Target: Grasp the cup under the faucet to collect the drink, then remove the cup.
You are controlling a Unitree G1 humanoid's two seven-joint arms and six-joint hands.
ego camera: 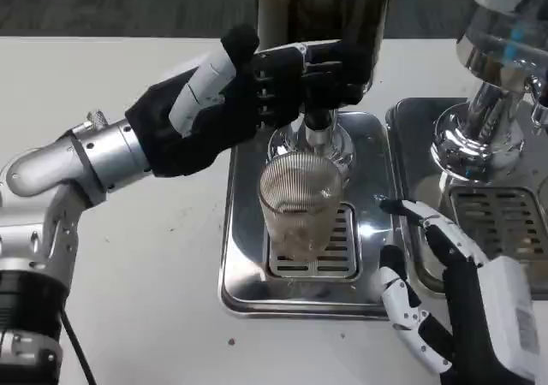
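In the head view, we find the cup [300,204] standing upright on the slotted grate of the steel drip tray [244,257], directly below the faucet [315,128] of the dark drink dispenser [325,8]. The cup is ribbed clear glass; we cannot tell how full it is. The left robot hand [257,90] is raised behind and above the cup, its fingers open near the faucet lever region and clamping nothing. The right robot hand [428,291] rests low at the tray's right edge, fingers apart and holding nothing. We judge the right robot hand the nearer to the cup: the cup lies to its left and slightly farther from the robot, with its long axis vertical, so a sideways approach across the tray suits. A second steel dispenser [492,85] stands on the worktop [137,299] to the right.
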